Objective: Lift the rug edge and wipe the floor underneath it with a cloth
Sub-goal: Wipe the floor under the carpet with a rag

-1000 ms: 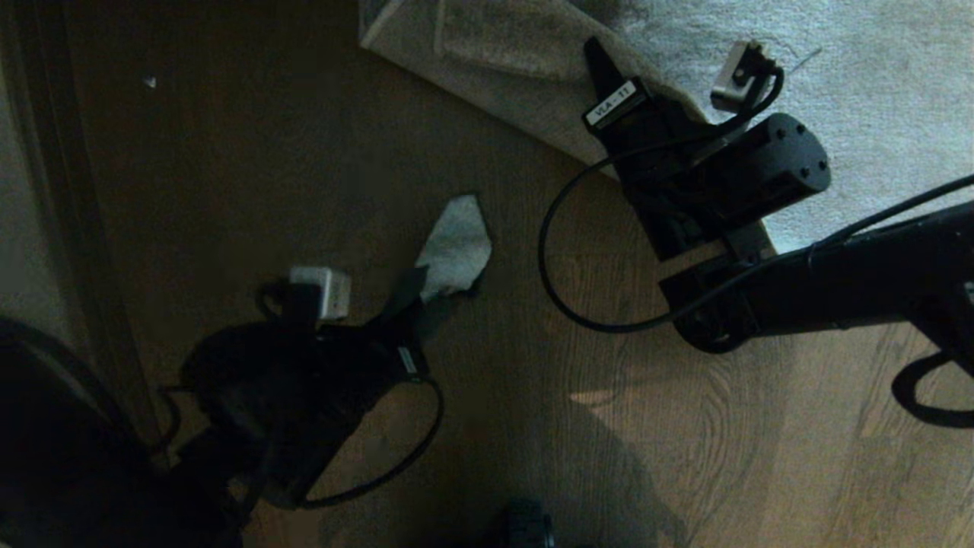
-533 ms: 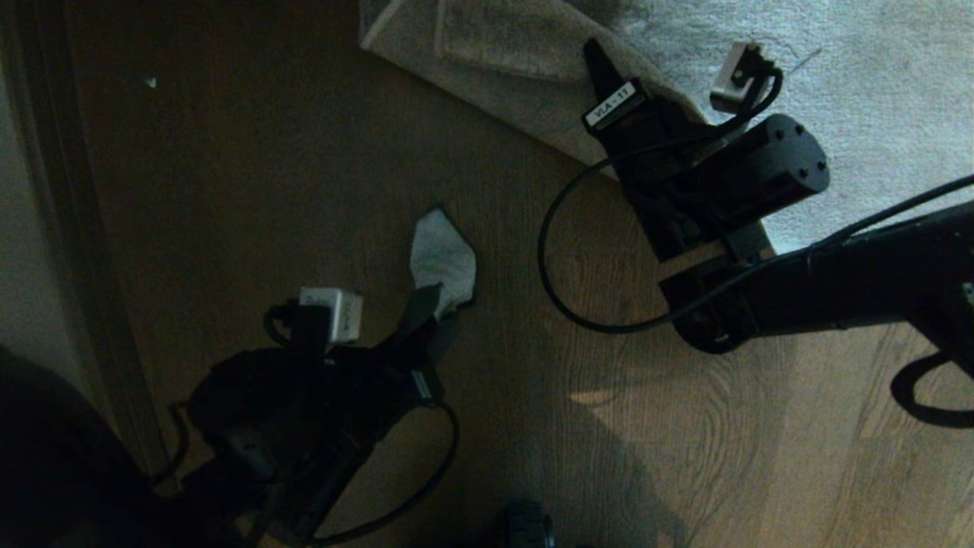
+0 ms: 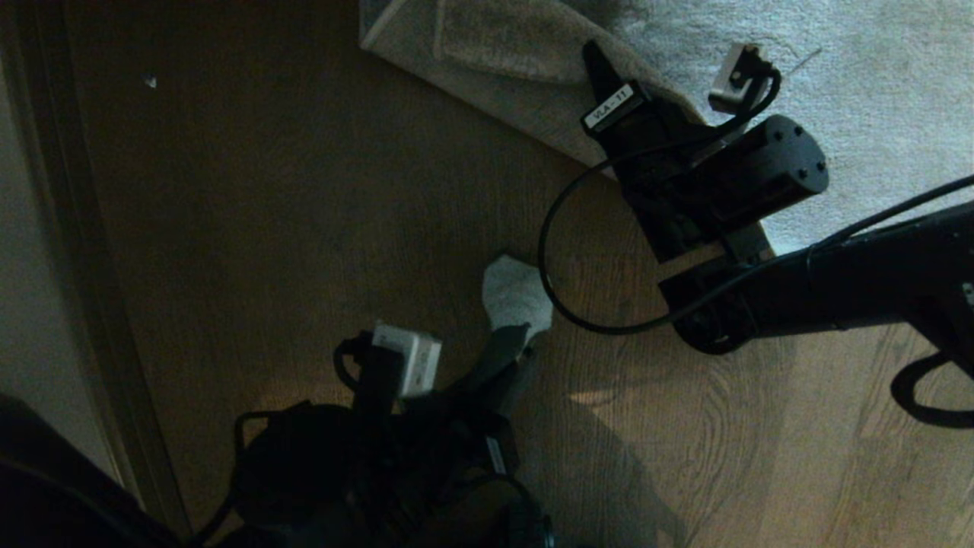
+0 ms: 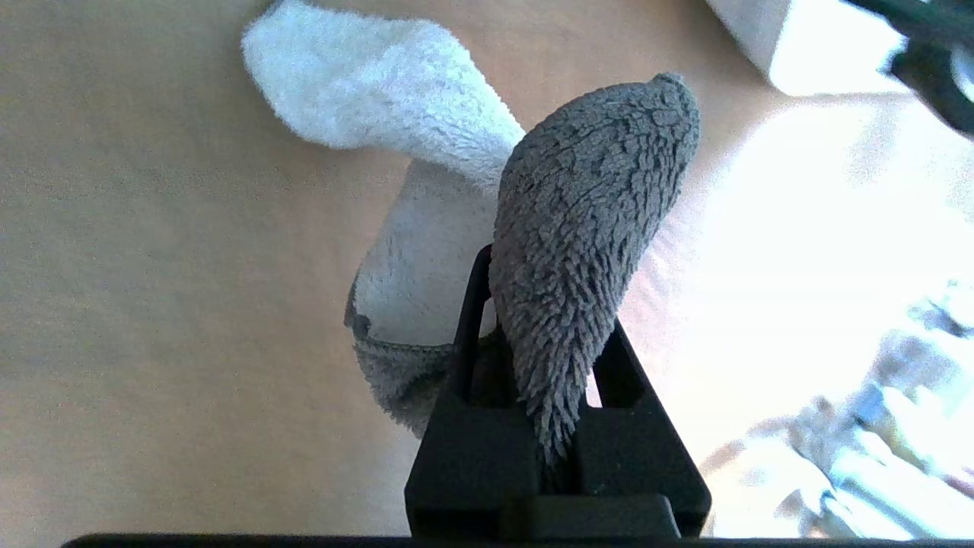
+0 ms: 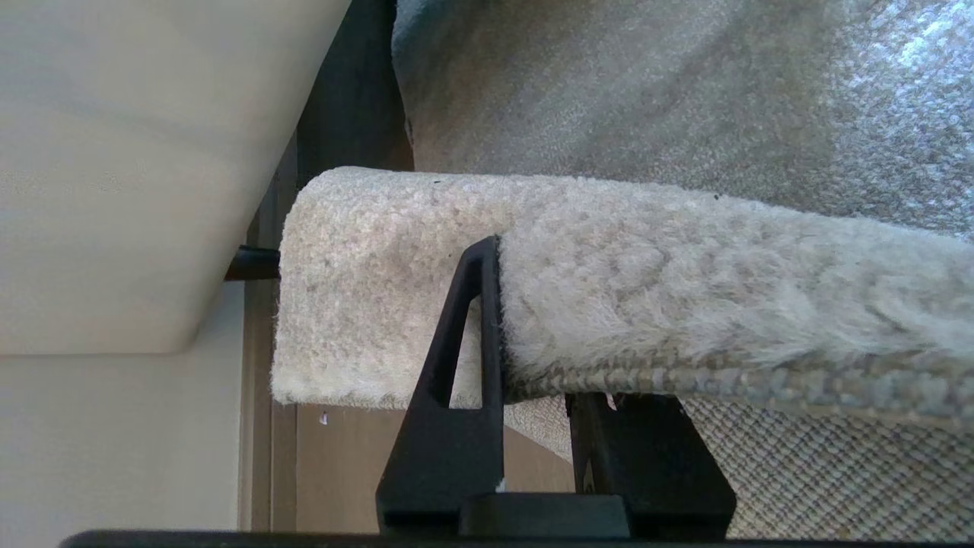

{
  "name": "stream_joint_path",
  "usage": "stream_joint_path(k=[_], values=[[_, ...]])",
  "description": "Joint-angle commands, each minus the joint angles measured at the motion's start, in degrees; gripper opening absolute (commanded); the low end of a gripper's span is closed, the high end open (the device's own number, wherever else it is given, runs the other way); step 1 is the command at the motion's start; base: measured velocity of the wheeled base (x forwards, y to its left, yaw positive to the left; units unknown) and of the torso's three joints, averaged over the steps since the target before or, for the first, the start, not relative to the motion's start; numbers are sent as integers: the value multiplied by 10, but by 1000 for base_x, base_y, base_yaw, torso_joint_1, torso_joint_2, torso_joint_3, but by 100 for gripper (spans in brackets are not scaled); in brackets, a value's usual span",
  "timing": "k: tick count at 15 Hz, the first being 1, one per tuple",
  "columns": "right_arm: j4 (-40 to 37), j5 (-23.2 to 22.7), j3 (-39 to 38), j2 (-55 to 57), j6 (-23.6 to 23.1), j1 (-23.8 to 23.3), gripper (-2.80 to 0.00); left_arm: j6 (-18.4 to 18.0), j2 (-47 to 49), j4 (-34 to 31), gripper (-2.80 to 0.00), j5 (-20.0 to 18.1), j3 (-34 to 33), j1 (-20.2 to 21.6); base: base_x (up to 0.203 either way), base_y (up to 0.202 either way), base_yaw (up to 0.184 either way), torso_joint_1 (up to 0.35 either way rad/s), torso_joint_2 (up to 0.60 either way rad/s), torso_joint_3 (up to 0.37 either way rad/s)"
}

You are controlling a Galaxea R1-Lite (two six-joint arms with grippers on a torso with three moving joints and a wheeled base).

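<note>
My right gripper is shut on the rug edge and holds it folded back over the pale plush rug. In the right wrist view the plush rug edge sits between the fingers of the right gripper, with the woven underside showing. The left gripper is raised above the brown wood floor, shut on the small grey cloth. Seen from the left wrist, the cloth bunches out of the left gripper and hangs above the floor.
A dark skirting board and pale wall run down the left side. A small white speck lies on the floor far left. The right arm's cable loop hangs just beside the cloth.
The left gripper has lifted the cloth and carried it to the right and nearer to me, up to the right arm's cable loop. The right gripper has kept still with the rug edge.
</note>
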State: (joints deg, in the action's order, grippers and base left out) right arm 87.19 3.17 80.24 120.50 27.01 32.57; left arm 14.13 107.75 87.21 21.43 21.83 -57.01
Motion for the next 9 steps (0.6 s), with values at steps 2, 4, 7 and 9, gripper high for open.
stream_joint_path(k=[2, 4, 7, 9], values=[[18, 1, 0, 1, 1, -1, -280, 1, 31, 16, -280, 0, 15, -19, 0, 0, 0, 0, 0, 0], [18, 2, 0, 1, 1, -1, -280, 3, 50, 16, -280, 0, 35, -15, 0, 0, 0, 0, 0, 0], [24, 2, 1, 2, 1, -3, -280, 3, 69, 16, -280, 0, 59, -15, 0, 0, 0, 0, 0, 0], [24, 2, 1, 1, 1, -7, -280, 4, 84, 16, -280, 1, 74, -13, 0, 0, 0, 0, 0, 0]])
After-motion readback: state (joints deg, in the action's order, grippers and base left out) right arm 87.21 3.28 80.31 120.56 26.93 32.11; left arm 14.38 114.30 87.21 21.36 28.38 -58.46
